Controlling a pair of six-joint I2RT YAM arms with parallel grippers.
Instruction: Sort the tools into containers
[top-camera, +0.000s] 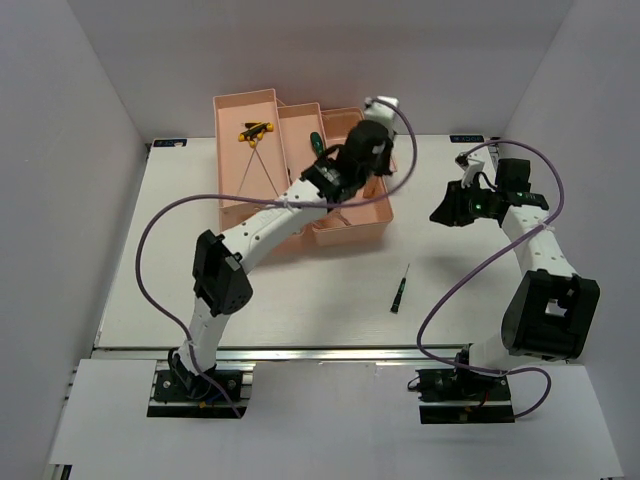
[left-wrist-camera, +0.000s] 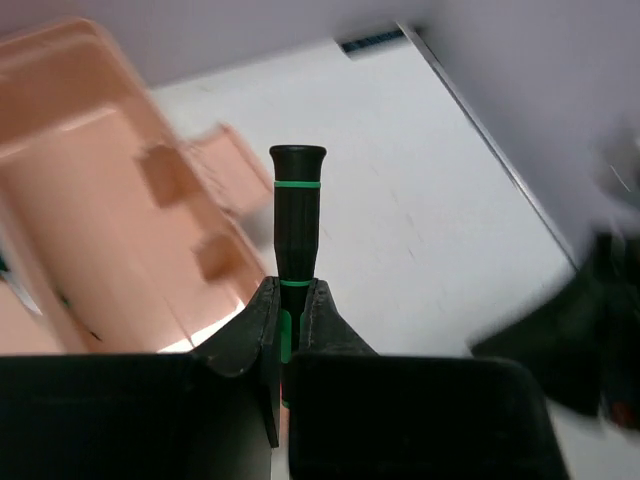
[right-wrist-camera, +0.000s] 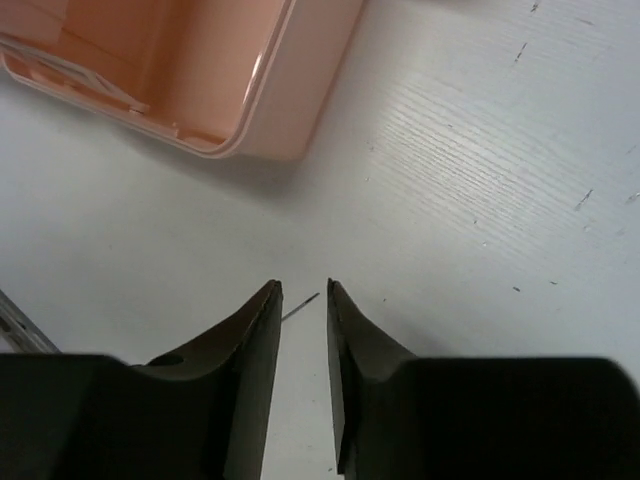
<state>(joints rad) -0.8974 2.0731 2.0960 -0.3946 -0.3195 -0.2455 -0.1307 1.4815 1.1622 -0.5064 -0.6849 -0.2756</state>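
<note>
My left gripper (left-wrist-camera: 290, 290) is shut on a small screwdriver (left-wrist-camera: 297, 215) with a black handle and green rings, its handle end sticking out past the fingertips. In the top view that gripper (top-camera: 372, 140) hangs over the right end of the salmon-pink toolbox (top-camera: 345, 228). Another small screwdriver (top-camera: 400, 290) lies on the table in front of the box. My right gripper (right-wrist-camera: 303, 290) hovers over the table right of the toolbox (right-wrist-camera: 250, 90), jaws a little apart with nothing between them. A thin metal tip (right-wrist-camera: 300, 307) shows on the table beyond them.
The left tray holds yellow-and-black handled rods (top-camera: 255, 130). A green-handled screwdriver (top-camera: 316, 140) lies in the middle tray. White walls close in the table on the left, back and right. The right arm (top-camera: 545, 300) stands at the table's right side.
</note>
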